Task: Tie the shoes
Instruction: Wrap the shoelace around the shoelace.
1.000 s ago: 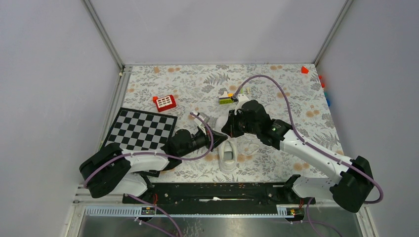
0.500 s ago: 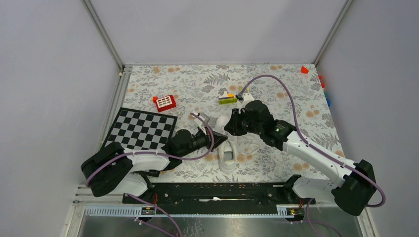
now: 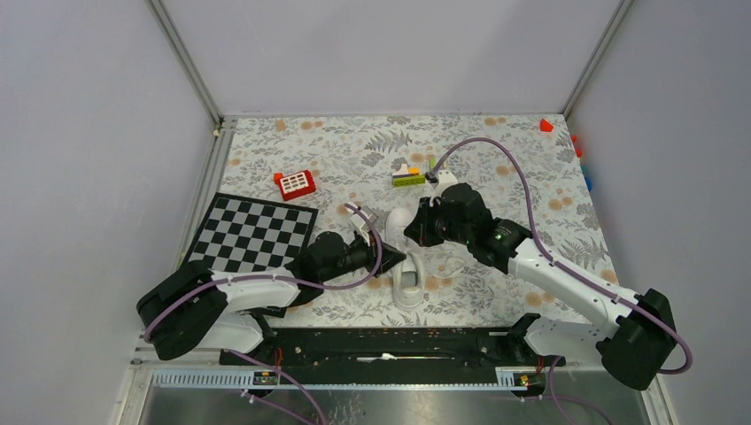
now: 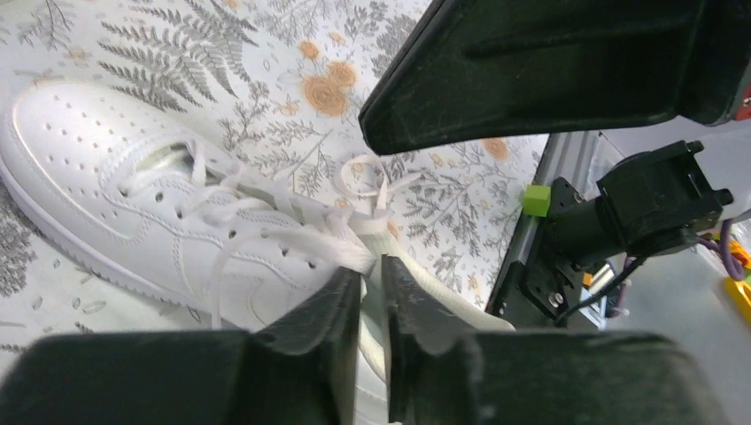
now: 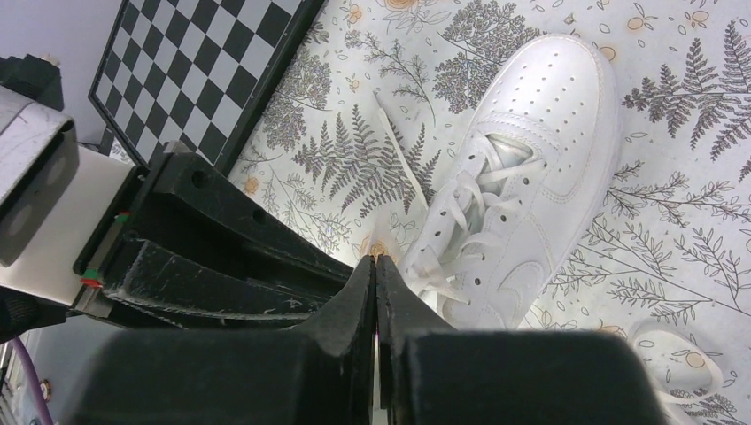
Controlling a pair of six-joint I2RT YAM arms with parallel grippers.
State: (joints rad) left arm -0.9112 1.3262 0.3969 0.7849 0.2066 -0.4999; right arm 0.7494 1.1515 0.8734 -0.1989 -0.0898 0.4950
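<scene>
1. We have the shoe (image 3: 409, 282) standing on its sole on the floral tabletop (image 3: 531, 177). Both hands meet over its laced part.
2. Left hand (image 4: 372, 273): the fingers are nearly together with only a narrow gap. A white lace (image 4: 359, 252) from the shoe runs into that gap. We can't tell whether it's pinched or just lying there.
3. From the left hand, the shoe is just ahead and to the left, with its toe pointing away to the left. The shoe's near side sits right at the fingertips.
4. Right hand (image 5: 375, 266): clenched, with the fingers pressed flat together. The tips are well above the tabletop, just beside the shoe's lacing.
5. From the right hand, the shoe is ahead and to the right, toe pointing away. A loose lace end (image 5: 403, 146) lies flat on the tabletop straight ahead of the fingertips.
6. In the left wrist view, the right hand sits just above the left hand's fingertips. We can't tell whether they touch.
7. The chessboard (image 3: 252, 232) is ahead-left of the right hand. The red brick (image 3: 295, 183) is beyond the board, well apart from both hands.
</scene>
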